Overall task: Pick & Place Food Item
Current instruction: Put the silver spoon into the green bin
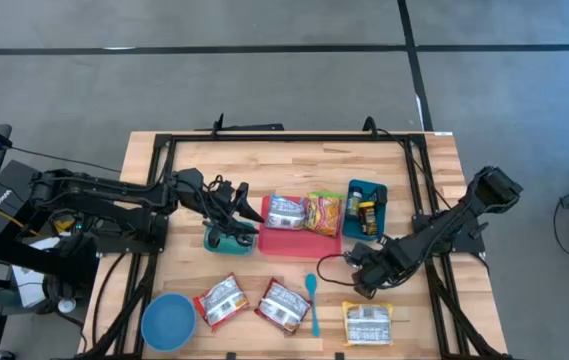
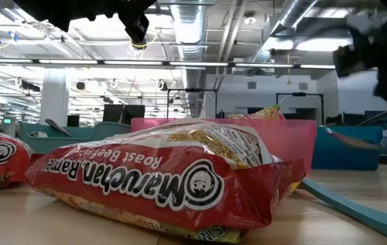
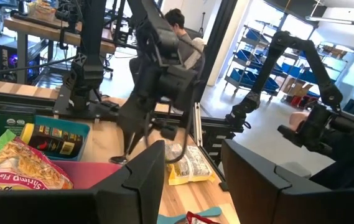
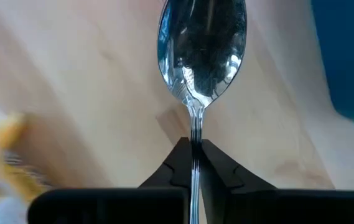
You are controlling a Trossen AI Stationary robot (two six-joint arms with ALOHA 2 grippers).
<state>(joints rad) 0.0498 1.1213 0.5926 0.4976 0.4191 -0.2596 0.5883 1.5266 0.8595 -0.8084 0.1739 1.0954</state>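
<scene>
Wooden tabletop (image 1: 424, 180) is holding ramen packs | our right fingers (image 4: 192, 155) are pinching a metal spoon (image 4: 201, 56) | left fingers (image 3: 164, 165) are hanging apart, grasping nothing

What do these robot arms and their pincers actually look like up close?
Both arms are black, built of jointed tubular segments with thin black cables looping alongside. The left gripper has two broad, flat, matte black fingers with angular edges. The right gripper ends in narrow black tips meeting in a wedge.

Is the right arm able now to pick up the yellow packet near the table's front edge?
Probably not yet. The right gripper is shut on a metal spoon, so its jaws are occupied. The yellow packet lies uncovered close by; otherwise the way looks free.
</scene>
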